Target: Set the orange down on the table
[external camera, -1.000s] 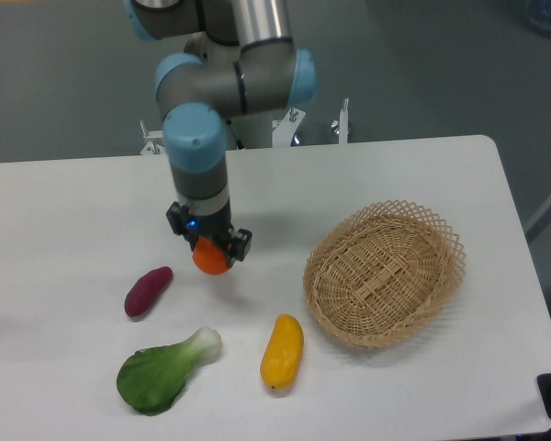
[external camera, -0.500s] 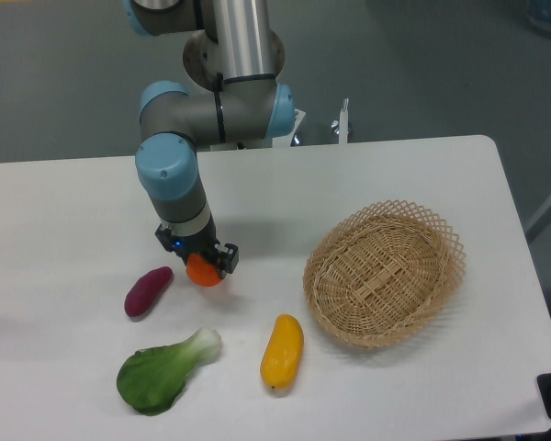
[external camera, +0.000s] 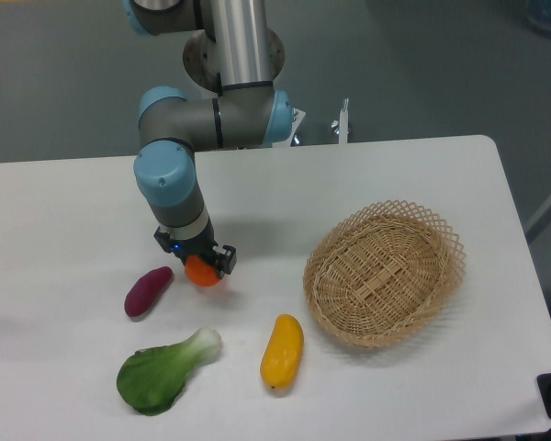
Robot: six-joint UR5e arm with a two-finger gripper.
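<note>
One fruit is sitting between my jaws: the orange (external camera: 202, 271), which I am gripping from both sides with my gripper (external camera: 200, 264) clenched on it. I am holding it low over the table (external camera: 64, 211), just right of the purple vegetable (external camera: 148, 290), though whether its underside is touching the white surface I cannot tell from this angle.

Compared with a second ago, I am further left and lower: back then I was carrying the orange nearer the purple vegetable than the wicker basket (external camera: 384, 273), and my wrist was standing more upright. Against half a second ago I am hardly shifting at all; my grip and the orange are sitting in almost the same spot, perhaps a touch lower.

Everything else is lying where it was. The yellow mango-like fruit (external camera: 282, 350) is resting in front of me, near the basket's front-left edge, and the leafy green vegetable (external camera: 163, 370) is lying to its left, below the purple one.
</note>
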